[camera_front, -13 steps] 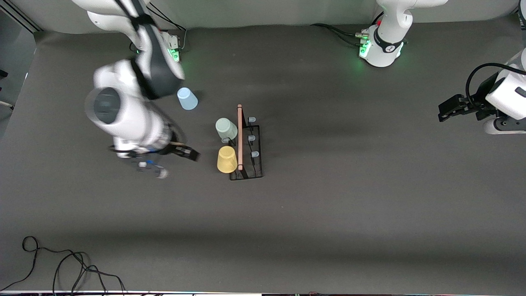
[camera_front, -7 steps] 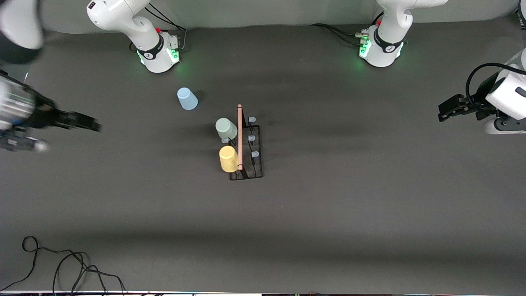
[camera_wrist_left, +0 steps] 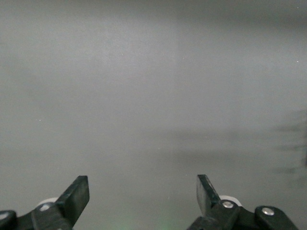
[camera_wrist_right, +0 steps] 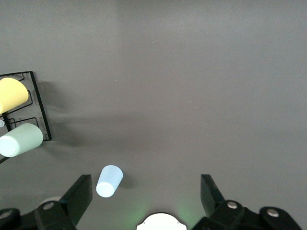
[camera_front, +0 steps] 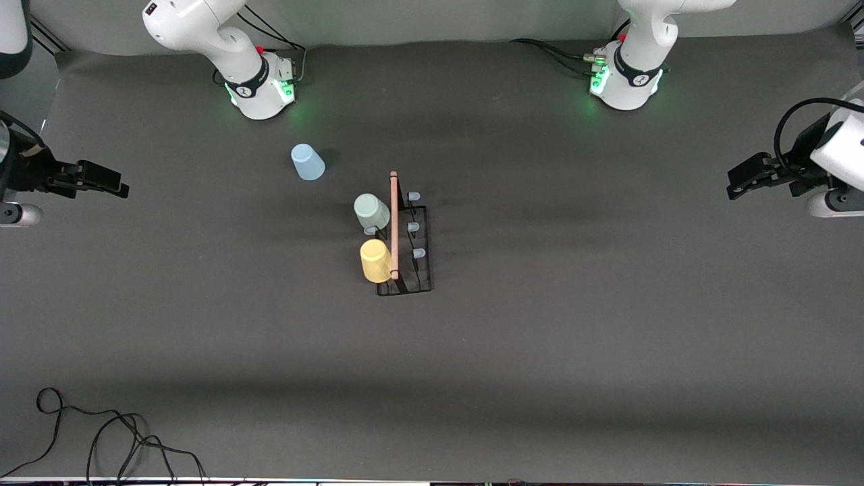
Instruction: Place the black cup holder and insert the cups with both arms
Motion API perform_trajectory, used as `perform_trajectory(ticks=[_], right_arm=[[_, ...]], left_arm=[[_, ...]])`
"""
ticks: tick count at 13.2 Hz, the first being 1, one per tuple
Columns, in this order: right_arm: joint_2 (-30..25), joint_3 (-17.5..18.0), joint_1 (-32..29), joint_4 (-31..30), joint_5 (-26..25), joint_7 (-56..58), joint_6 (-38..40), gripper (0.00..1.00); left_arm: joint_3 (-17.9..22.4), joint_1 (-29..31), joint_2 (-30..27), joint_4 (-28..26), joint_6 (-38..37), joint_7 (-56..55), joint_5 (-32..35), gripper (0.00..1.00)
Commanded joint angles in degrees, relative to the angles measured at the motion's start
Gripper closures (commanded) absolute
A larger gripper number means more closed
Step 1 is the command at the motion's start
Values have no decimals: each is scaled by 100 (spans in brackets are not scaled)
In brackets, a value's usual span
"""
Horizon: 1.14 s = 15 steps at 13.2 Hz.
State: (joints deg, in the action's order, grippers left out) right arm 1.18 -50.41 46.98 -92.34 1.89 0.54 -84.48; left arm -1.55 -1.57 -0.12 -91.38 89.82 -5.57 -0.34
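The black cup holder [camera_front: 413,255] stands mid-table, its wooden rod [camera_front: 393,223] on top. A pale green cup [camera_front: 372,211] and a yellow cup [camera_front: 375,261] sit tilted on pegs on its side toward the right arm's end. A light blue cup [camera_front: 308,163] stands upside down on the table, apart from the holder and farther from the front camera. My right gripper [camera_front: 119,185] hangs open and empty over the table's edge at the right arm's end. The right wrist view shows the blue cup [camera_wrist_right: 109,181], yellow cup [camera_wrist_right: 10,95], green cup [camera_wrist_right: 20,140] and holder [camera_wrist_right: 39,110]. My left gripper [camera_front: 736,187] waits open over its own end; between its fingers [camera_wrist_left: 80,189] lies bare mat.
The two arm bases [camera_front: 260,88] [camera_front: 624,81] glow green along the edge farthest from the front camera. A loose black cable [camera_front: 101,432] lies at the near corner on the right arm's end. Four pale-tipped pegs [camera_front: 413,226] on the holder carry nothing.
My right arm has swung away from beside the holder out to its own end of the table. The yellow cup stays on its peg. The left gripper shifted slightly.
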Motion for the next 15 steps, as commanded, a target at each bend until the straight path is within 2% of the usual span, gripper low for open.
perform_trajectory(ticks=[1, 8, 9, 12, 15], right_arm=[[-3, 5, 48, 6, -137, 104, 2, 0], [5, 110, -12, -12, -137, 95, 2, 0], [5, 406, -283, -20, -137, 95, 2, 0], [-12, 2012, -1862, -20, -145, 86, 10, 0], [-21, 3331, -3102, -20, -145, 51, 11, 0]], left_arm=[[32, -10, -58, 24, -70, 12, 16, 0], [15, -18, -58, -11, 44, 259, 192, 0], [23, -18, -58, -20, 36, 259, 192, 0], [14, -36, -58, -20, -8, 206, 201, 0], [14, -27, -67, -20, -17, 197, 209, 0]])
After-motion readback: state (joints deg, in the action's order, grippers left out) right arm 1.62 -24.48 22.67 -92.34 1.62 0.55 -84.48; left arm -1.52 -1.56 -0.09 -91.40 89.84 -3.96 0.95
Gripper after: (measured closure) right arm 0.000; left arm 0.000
